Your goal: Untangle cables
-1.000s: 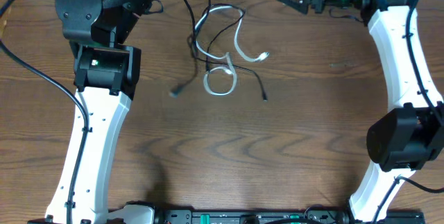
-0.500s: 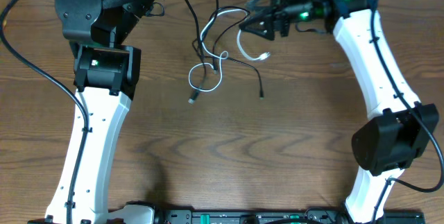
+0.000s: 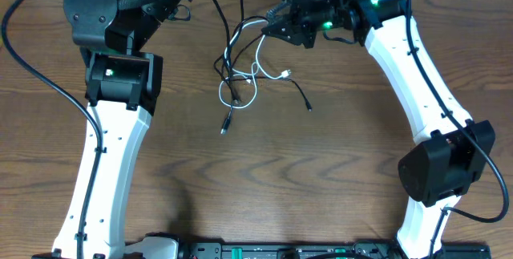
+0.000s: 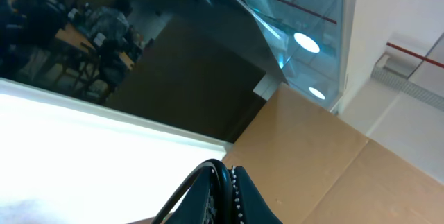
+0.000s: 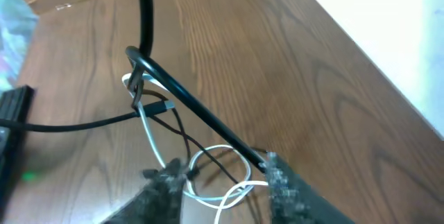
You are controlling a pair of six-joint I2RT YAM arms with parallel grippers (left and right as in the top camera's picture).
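**Right jaws half-open astride the tangle, left jaws shut**

Right jaws stand partly apart. A loop of the white cable and a strand of the black cable lie between the two fingertips, neither of them pinched. Most of the tangle hangs above the desk just beyond those tips. Pressed together and holding the black cable, the left jaws are turned away from the desk.

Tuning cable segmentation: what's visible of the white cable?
The white cable is a thin cord in loose loops hanging above the wood table near its far edge, crossed with the black cable. One small plug end hangs free. One loop sits between the parted fingers of the right gripper; contact there is unclear.
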